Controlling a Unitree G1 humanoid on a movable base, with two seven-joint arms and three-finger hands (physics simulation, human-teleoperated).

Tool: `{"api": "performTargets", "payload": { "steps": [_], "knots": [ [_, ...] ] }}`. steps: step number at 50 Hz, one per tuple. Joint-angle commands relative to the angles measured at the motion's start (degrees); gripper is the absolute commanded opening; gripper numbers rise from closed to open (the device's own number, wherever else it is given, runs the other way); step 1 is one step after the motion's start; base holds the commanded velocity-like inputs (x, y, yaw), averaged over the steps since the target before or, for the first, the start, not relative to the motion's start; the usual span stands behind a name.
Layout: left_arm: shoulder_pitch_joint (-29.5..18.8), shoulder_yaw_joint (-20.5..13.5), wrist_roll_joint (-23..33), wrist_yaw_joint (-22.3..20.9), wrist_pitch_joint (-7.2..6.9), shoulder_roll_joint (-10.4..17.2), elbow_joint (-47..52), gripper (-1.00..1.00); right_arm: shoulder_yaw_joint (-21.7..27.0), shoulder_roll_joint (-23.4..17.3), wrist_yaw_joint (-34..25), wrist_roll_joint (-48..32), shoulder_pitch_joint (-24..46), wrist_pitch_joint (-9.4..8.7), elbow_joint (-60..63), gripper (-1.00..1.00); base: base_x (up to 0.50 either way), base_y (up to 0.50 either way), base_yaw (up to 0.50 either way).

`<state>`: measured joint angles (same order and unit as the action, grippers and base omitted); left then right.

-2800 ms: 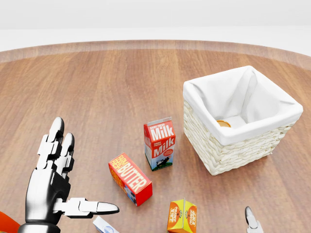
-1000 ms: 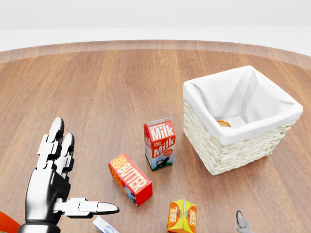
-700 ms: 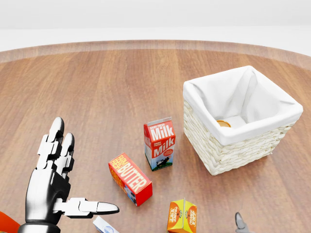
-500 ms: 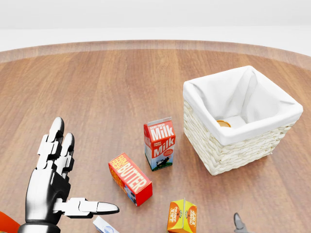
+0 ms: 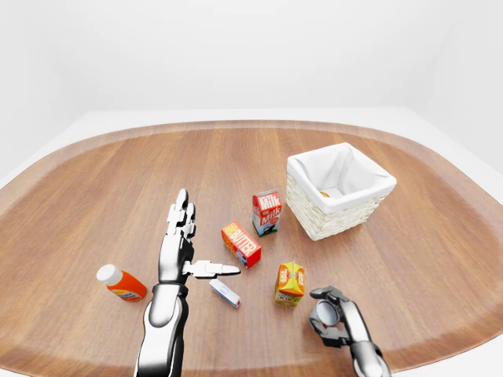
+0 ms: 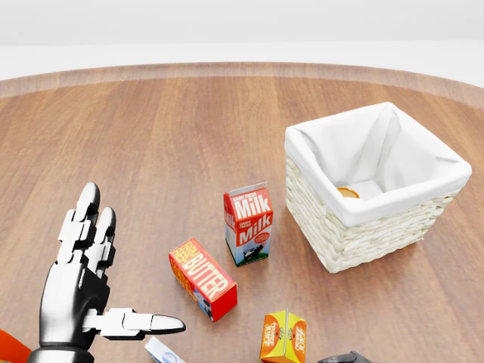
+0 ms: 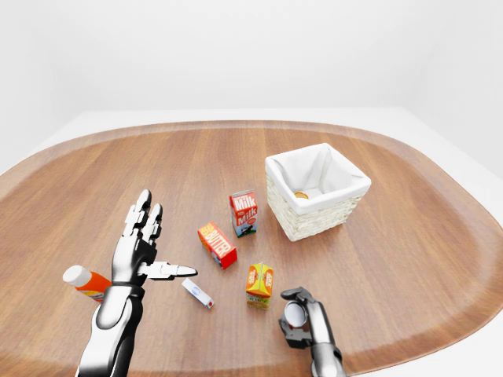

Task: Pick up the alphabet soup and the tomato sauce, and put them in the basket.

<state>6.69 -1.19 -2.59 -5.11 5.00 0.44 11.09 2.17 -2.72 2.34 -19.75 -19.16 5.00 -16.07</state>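
Can (image 7: 295,314) with a pale round end, which I take for the second of the two, sits near the bottom of the right-eye view, the right hand (image 7: 302,322) with its fingers curled round it. A gold-topped can (image 7: 301,194) already lies in the basket (image 7: 346,187). Before lifting, firm the wrap, then rise straight, clearing the orange juice carton (image 7: 259,283) just beside. The left hand (image 7: 135,255) hovers splayed, empty, over the counter (image 7: 409,259).

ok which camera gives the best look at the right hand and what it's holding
The right-eye view: the right hand shows whole, fingers curled round a can with a pale top. The left-eye view shows nearly the same. The head view catches only a dark sliver at its bottom edge.
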Motion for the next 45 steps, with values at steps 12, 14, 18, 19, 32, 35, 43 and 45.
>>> {"api": "performTargets", "payload": {
  "steps": [12,14,18,19,32,35,43,45],
  "knots": [
    [-0.21,-0.25,-0.36,0.03,0.00,-0.06,-0.07,1.00,-0.87,0.99,-3.35,2.15,-4.09,0.00,10.14,-1.00,0.00,0.00,0.00],
    [-0.20,-0.26,-0.37,0.05,0.00,-0.07,-0.06,1.00,-1.55,1.46,-4.09,2.19,-5.81,0.00,14.82,-1.00,0.00,0.00,0.00],
    [-0.21,-0.25,-0.38,0.04,0.00,-0.07,-0.07,1.00,-2.52,1.67,-4.89,2.14,-8.35,0.00,22.10,-1.00,0.00,0.00,0.00],
    [-0.21,-0.25,-0.39,0.04,0.00,-0.07,-0.07,1.00,-2.67,1.63,-4.97,2.15,-8.70,0.00,23.13,-1.00,0.00,0.00,0.00],
    [-0.21,-0.25,-0.37,0.04,0.00,-0.06,-0.07,1.00,-1.24,1.97,-7.67,4.12,-14.30,0.00,36.16,-1.00,0.00,0.00,0.00],
    [-0.21,-0.25,-0.38,0.03,0.00,-0.07,-0.07,1.00,-0.58,2.53,-8.55,4.29,-14.95,0.00,37.66,-1.00,0.00,0.00,0.00],
    [-0.21,-0.25,-0.38,0.04,0.00,-0.07,-0.06,1.00,0.46,3.74,-10.23,3.87,-16.31,0.00,40.79,-1.00,0.00,0.00,0.00],
    [-0.21,-0.25,-0.37,0.03,0.00,-0.06,-0.06,1.00,0.69,3.99,-10.64,3.93,-16.55,0.00,41.42,-1.00,0.00,0.00,0.00]
  ]
}}
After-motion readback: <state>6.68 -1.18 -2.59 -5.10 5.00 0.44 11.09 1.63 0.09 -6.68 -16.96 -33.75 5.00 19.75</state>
